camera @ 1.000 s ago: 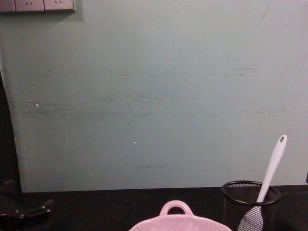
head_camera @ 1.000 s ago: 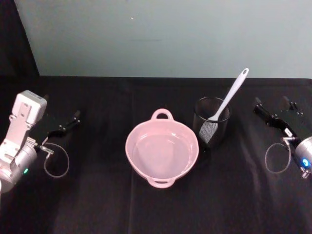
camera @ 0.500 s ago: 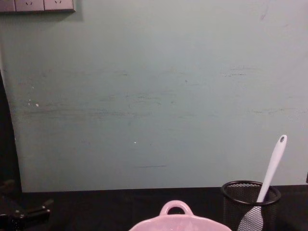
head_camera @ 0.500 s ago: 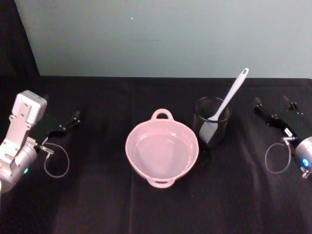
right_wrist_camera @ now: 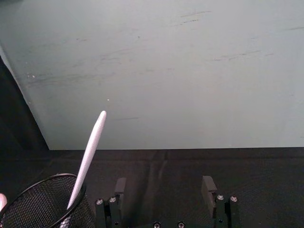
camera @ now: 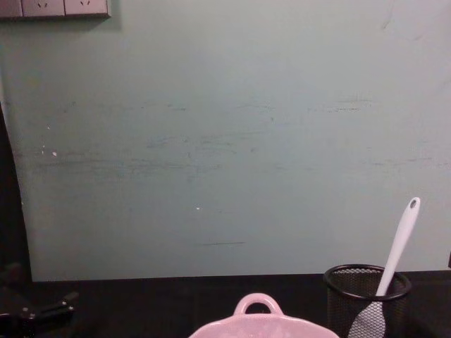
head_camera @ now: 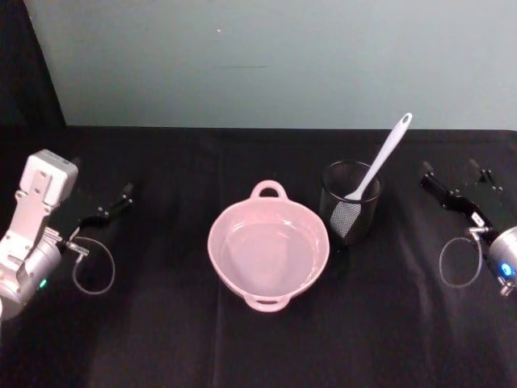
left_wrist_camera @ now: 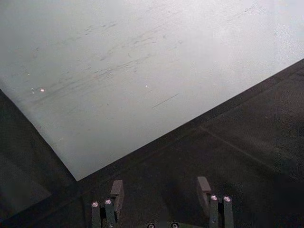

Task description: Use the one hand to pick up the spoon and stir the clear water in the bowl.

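Spoon waits in the mesh cup, and both claws sit apart from it.

In the head view the pink bowl (head_camera: 268,246) sits in the middle of the frame on the black table (head_camera: 242,347), with clear water that is hard to see. Just right of it the white spoon (head_camera: 378,166) leans in the black mesh cup (head_camera: 350,200), its blade half hidden by the mesh. The right gripper (head_camera: 454,183) is at the right edge and the left gripper (head_camera: 105,206) at the left edge, both with fingers spread wide and holding nothing. In the chest view the bowl is cut off at the bottom.
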Robot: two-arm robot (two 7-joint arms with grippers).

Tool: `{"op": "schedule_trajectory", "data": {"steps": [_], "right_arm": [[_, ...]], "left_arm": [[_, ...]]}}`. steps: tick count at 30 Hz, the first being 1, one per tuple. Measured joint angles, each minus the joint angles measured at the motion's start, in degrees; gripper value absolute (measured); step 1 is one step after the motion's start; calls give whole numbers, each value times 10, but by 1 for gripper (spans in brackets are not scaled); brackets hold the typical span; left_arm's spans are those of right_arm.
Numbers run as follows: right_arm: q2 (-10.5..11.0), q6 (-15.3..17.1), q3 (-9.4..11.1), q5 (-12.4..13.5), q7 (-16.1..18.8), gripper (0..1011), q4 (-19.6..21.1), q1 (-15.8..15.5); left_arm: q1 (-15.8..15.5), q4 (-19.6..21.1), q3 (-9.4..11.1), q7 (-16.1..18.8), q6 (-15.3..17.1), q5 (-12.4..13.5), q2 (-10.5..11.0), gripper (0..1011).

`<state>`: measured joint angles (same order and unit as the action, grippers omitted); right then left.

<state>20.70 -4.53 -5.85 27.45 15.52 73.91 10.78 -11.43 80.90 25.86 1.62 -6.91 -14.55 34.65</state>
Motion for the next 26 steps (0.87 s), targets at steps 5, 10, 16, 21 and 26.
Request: {"op": "schedule_trajectory", "data": {"steps": [5, 10, 16, 21, 26], "right_arm": [[0, 0, 0, 0, 0, 1002, 0, 0], [0, 0, 0, 0, 0, 1002, 0, 0], [0, 0, 0, 0, 0, 1002, 0, 0], [0, 0, 0, 0, 0, 1002, 0, 0], [0, 0, 0, 0, 0, 1002, 0, 0]], "left_arm": [[0, 0, 0, 0, 0, 0, 0, 1011], [0, 0, 0, 0, 0, 0, 0, 1011], [0, 0, 0, 0, 0, 0, 0, 1011], [0, 0, 0, 0, 0, 0, 0, 1011], [0, 0, 0, 0, 0, 0, 0, 1011]]}}
